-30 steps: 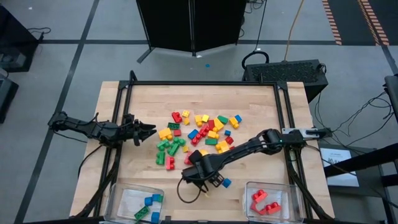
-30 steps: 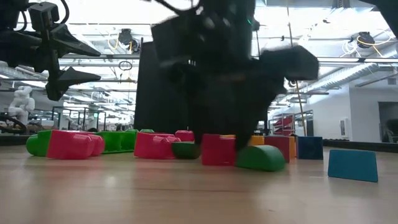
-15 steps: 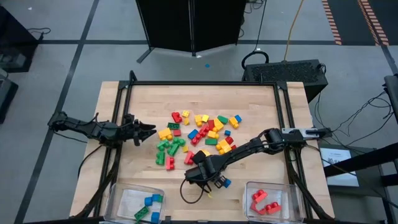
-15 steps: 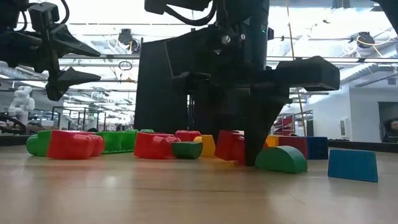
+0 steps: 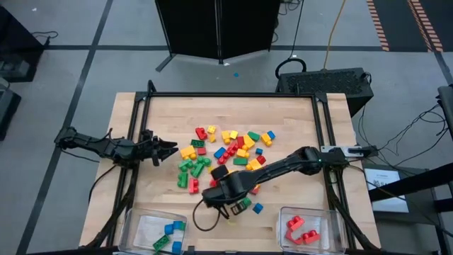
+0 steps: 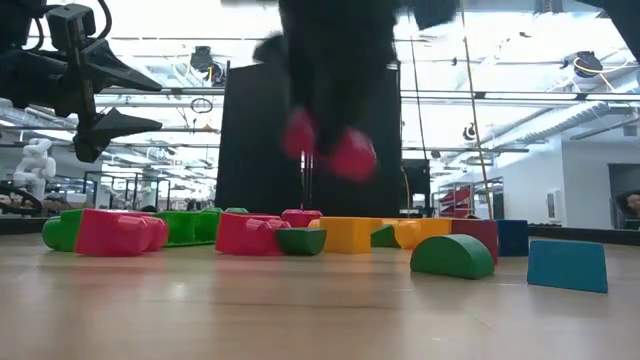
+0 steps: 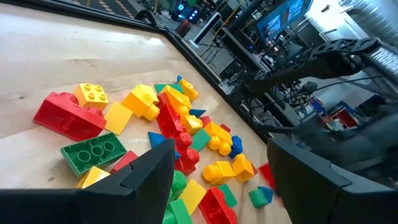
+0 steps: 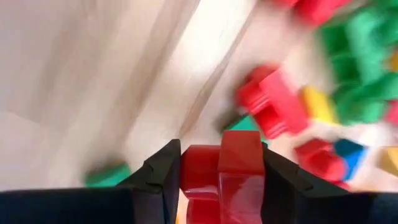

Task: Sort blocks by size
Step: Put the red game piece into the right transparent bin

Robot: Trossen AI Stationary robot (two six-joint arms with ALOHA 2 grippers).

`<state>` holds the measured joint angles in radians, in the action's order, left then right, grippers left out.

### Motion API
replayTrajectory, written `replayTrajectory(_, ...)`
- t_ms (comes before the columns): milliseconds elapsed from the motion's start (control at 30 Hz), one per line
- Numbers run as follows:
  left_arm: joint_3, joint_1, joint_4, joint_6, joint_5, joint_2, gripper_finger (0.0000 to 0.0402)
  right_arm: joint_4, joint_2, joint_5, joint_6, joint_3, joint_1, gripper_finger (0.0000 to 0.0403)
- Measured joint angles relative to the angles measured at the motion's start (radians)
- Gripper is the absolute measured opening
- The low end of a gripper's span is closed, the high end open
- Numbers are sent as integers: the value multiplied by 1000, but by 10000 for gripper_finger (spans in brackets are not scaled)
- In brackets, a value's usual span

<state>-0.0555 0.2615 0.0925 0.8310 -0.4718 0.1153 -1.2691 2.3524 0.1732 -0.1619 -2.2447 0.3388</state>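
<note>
Right gripper [image 8: 219, 171] clamps a red block [image 8: 222, 176], blurred in the low view; left gripper [image 5: 168, 149] gapes, empty

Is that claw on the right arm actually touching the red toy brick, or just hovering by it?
Touching. In the right wrist view, the right gripper has its two dark fingers pressed against both sides of the red studded plastic brick, no gap. The low view shows it lifted above the table.

Bright ceiling glare, heavy motion blur

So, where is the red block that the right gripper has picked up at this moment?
The red block is clamped in the right gripper, lifted above the table's near middle in the high view, just in front of the block pile.
</note>
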Motion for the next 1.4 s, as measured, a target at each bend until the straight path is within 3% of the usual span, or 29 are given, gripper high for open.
replayTrajectory(100, 0, 0, 0, 0, 0, 2, 255, -87, -13, -17, 122, -110, 6, 142)
replayTrajectory(267, 0, 0, 0, 1, 0, 5, 255, -149, -212, -64, 448, 16, 70, 142)
replayTrajectory(467, 0, 0, 0, 1, -1, 5, 255, -272, -347, 1, 856, 83, 226, 142)
replayTrajectory(667, 0, 0, 0, 0, -4, 5, 255, -303, -433, 7, 1422, 192, 409, 142)
replayTrajectory(867, 0, 0, 0, 0, -10, 6, 255, -302, -458, -77, 1858, 313, 583, 142)
replayTrajectory(1133, 0, 0, -1, -3, -62, 8, 255, -302, -457, -240, 2130, 446, 710, 142)
replayTrajectory(1267, 0, 0, -1, -9, -88, 8, 255, -303, -458, -333, 2185, 527, 740, 142)
replayTrajectory(1400, 0, 0, -1, -9, -99, 8, 255, -303, -458, -337, 2183, 591, 751, 142)
